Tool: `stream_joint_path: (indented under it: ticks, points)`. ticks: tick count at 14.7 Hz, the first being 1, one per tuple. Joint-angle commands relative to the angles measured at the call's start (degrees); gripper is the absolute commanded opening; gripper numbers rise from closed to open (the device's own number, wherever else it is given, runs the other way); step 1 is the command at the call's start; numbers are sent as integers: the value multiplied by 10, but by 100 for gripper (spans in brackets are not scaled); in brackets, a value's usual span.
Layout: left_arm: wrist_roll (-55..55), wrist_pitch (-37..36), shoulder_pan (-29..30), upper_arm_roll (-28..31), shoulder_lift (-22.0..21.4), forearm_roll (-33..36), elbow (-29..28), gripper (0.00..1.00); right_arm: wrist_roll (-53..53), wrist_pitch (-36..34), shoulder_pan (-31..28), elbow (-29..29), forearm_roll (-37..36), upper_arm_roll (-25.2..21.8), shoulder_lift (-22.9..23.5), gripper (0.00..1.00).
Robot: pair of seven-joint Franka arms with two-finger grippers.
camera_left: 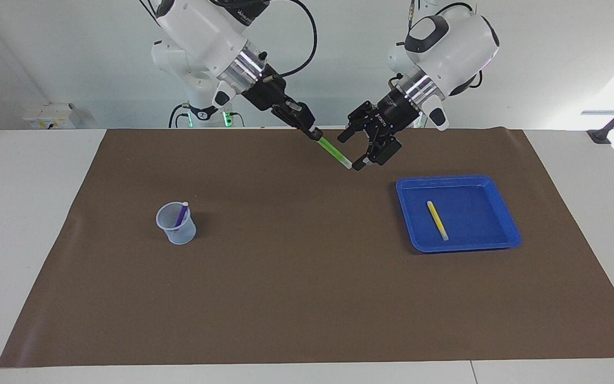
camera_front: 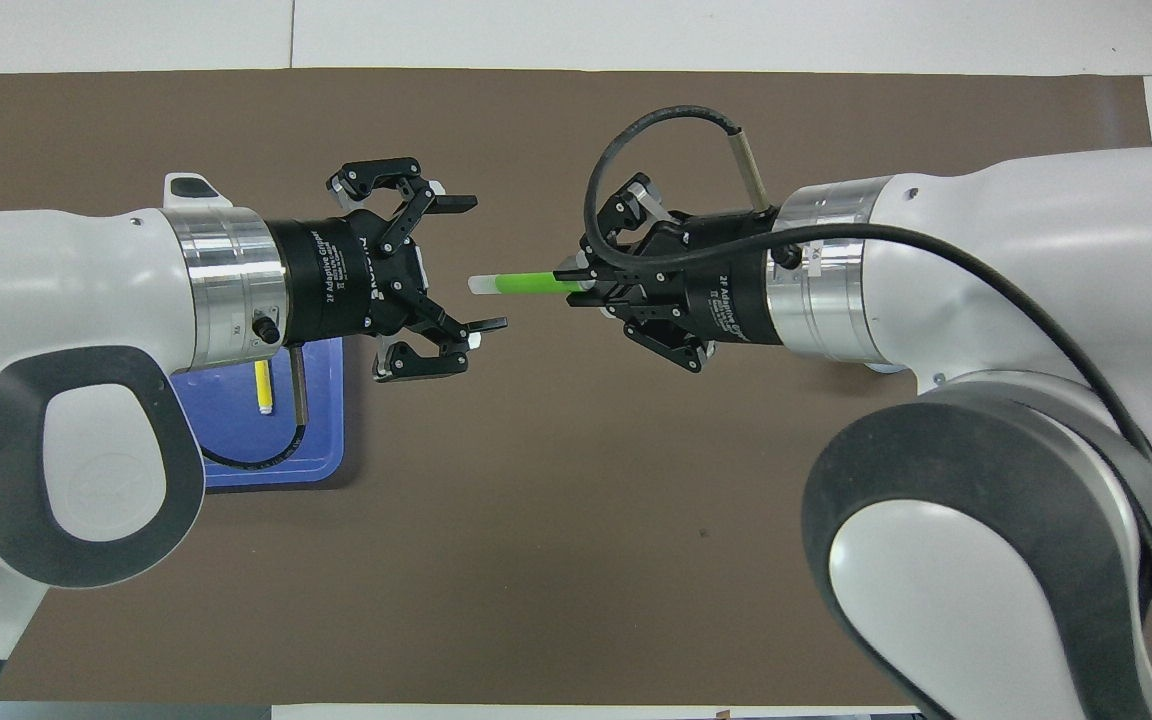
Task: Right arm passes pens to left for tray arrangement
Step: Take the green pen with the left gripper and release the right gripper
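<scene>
So far one yellow pen (camera_left: 437,220) lies in the blue tray (camera_left: 505,232) at right. At top middle, the closed right gripper (camera_left: 315,135) holds the green pen (camera_left: 333,153) out to the wide-open left gripper (camera_left: 358,150). One purple pen (camera_left: 181,214) waits in the cup (camera_left: 177,226) at left.

Left arm hides tray (camera_front: 321,440) — cup unseen overhead.

Both white arms reach inward over the table's middle, wrists tilted down; the black right gripper (camera_left: 315,135) is clamped tight, the black left gripper (camera_left: 350,150) faces it, fingers spread
</scene>
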Motion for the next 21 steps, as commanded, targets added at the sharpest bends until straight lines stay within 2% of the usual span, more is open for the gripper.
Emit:
stream_joint_path:
  ticks: [1, 4, 7, 13, 18, 20, 21]
  points:
    - [0, 42, -29, 6, -20, -12, -35, 100, 9, 6, -3, 11, 4, 5, 8, 0]
    - [-1, 72, -46, 6, -22, -12, -48, 100, 9, 6, -3, 11, 3, 6, 8, 0]
    - [0, 66, -47, 6, -21, -11, -47, 100, 9, 6, -3, 11, 3, 6, 8, 0]
    - [2, 37, -41, 9, -24, -10, -40, 79, 9, 7, -2, 10, 1, 6, 8, 0]
    - [5, 28, -41, 10, -24, -10, -40, 51, 9, 6, -2, 10, 0, 6, 8, 0]
    - [6, 29, -41, 10, -24, -10, -40, 27, 9, 6, -2, 10, 0, 6, 8, 0]
    - [6, 30, -41, 10, -24, -9, -40, 7, 9, 6, -2, 10, 0, 6, 8, 0]
